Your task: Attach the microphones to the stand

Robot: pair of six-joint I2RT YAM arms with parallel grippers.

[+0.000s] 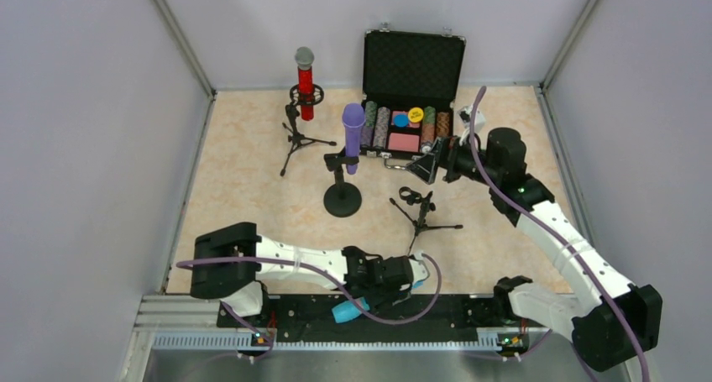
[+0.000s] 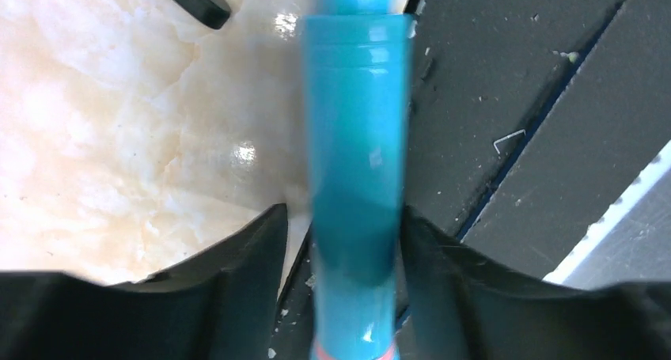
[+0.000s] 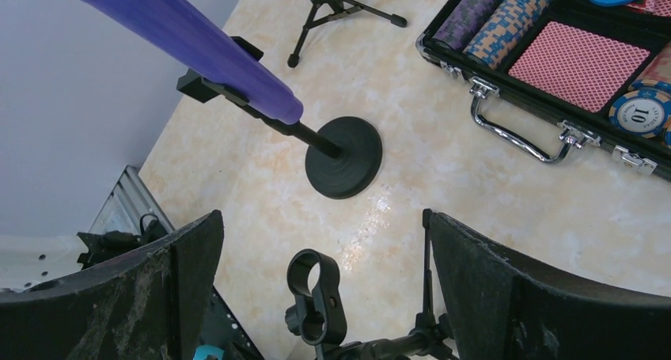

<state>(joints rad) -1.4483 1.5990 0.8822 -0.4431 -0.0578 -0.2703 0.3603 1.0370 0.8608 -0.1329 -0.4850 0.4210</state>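
Observation:
The turquoise microphone (image 2: 356, 154) with a pink band runs between the fingers of my left gripper (image 2: 344, 245), which is closing on it. In the top view the left gripper (image 1: 410, 274) is low at the table's near edge, and the microphone's end (image 1: 348, 312) sticks out over the black rail. The red microphone (image 1: 304, 81) stands in the back tripod stand (image 1: 295, 138). The purple microphone (image 1: 353, 137) sits in the round-base stand (image 1: 342, 199). An empty tripod stand (image 1: 420, 212) is in the middle. My right gripper (image 1: 430, 169) is open above it, with nothing between its fingers.
An open black poker-chip case (image 1: 411, 105) stands at the back, and its handle (image 3: 518, 134) faces the stands. Grey walls enclose the table on three sides. A black rail (image 2: 506, 138) and a metal edge run along the near side.

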